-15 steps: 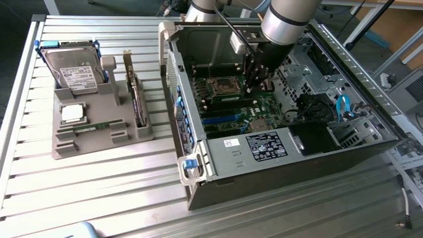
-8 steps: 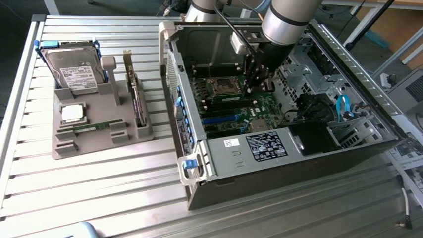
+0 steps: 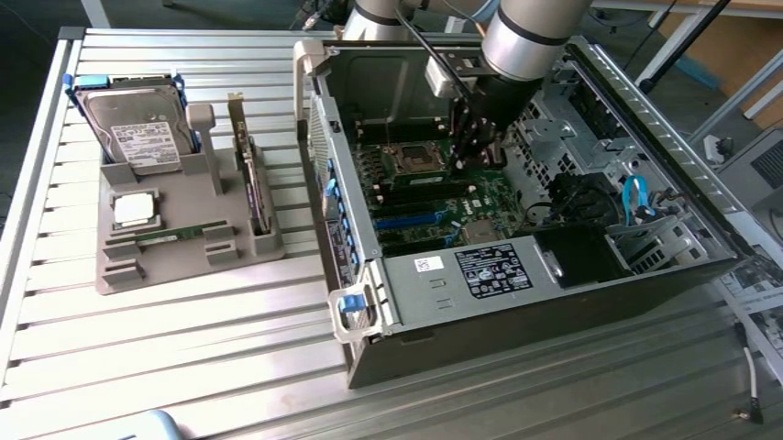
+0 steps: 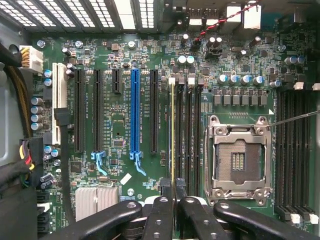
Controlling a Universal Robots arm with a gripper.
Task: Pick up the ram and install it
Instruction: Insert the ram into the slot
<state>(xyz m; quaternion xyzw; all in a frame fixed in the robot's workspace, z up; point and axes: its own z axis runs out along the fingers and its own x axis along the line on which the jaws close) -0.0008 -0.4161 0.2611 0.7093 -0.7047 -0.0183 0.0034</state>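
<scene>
the ram [image 4: 172,135] shows edge-on in the wrist view, just a thin yellowish line, so its chips & faces are hidden. its near end is swallowed between the black fingers [image 4: 164,200] of the pincer [image 4: 173,192], which is clenched on it. it runs in line w/ the outermost slot of the memory slots [image 4: 186,130], on the side toward the blue slot [image 4: 134,110]. can't tell whether it sits in that slot or hangs just above it. the cpu socket [image 4: 239,160] lies open on the far side of that bank, all on the green motherboard [image 4: 125,65].

in the exterior view the ram itself is too small & too shadowed to make out under the pincer [image 3: 475,151]. the arm [image 3: 529,37] is cut off at the frame's top edge. it comes down steeply into the open computer case [image 3: 490,302], wrist pointing down at the board near the case's middle.

the case lies on the slatted worktop [image 3: 183,348]. well apart, toward the exterior view's left, a grey tray [image 3: 183,266] carries a hard drive [image 3: 141,133], a processor [image 3: 135,209] & an upright expansion card [image 3: 251,183].
</scene>
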